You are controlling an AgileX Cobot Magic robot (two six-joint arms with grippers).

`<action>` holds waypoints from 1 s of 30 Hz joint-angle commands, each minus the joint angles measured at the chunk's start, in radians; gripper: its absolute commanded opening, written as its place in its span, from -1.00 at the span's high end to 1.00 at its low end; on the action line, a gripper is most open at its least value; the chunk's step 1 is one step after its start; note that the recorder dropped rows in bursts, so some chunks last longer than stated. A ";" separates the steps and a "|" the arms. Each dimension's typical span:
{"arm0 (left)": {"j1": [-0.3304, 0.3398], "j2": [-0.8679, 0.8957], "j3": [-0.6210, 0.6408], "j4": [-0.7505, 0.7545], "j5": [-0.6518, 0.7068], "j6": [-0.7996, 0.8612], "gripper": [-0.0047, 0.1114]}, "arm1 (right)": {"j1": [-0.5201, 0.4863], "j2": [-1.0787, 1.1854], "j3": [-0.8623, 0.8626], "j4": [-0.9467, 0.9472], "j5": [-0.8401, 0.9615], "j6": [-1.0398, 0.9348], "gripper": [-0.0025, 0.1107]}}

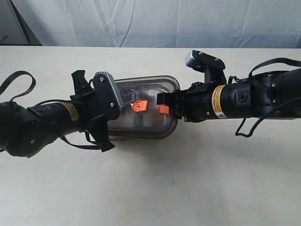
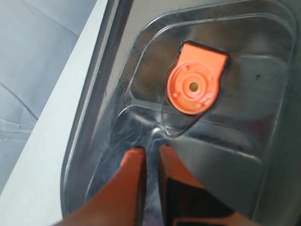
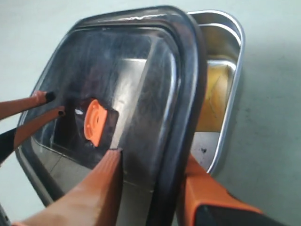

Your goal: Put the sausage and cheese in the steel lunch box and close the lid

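The dark translucent lid (image 1: 146,94) lies over the steel lunch box (image 3: 235,56), shifted so that one end of the box shows. My right gripper (image 3: 153,157) is shut on the lid's black rim (image 3: 188,94), one finger on top and one under the edge. My left gripper (image 2: 151,149) is shut with nothing in it, tips resting on the lid (image 2: 244,70) close to the orange valve (image 2: 194,87). A yellow shape, the cheese (image 3: 214,96), shows in the uncovered compartment. The sausage is hidden.
The box stands mid-table on a pale tabletop (image 1: 188,188). A white cloth backdrop (image 1: 164,21) hangs behind the table's far edge. Both arms reach in from the sides, and cables loop off them.
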 commanded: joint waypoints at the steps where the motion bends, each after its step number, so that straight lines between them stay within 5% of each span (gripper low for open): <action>1: -0.006 0.023 0.016 0.008 0.107 -0.004 0.70 | 0.001 0.035 -0.044 -0.037 0.032 -0.037 0.97; 30: -0.008 0.023 0.016 0.008 0.127 -0.004 0.70 | 0.000 0.093 -0.160 -0.144 0.260 0.030 0.97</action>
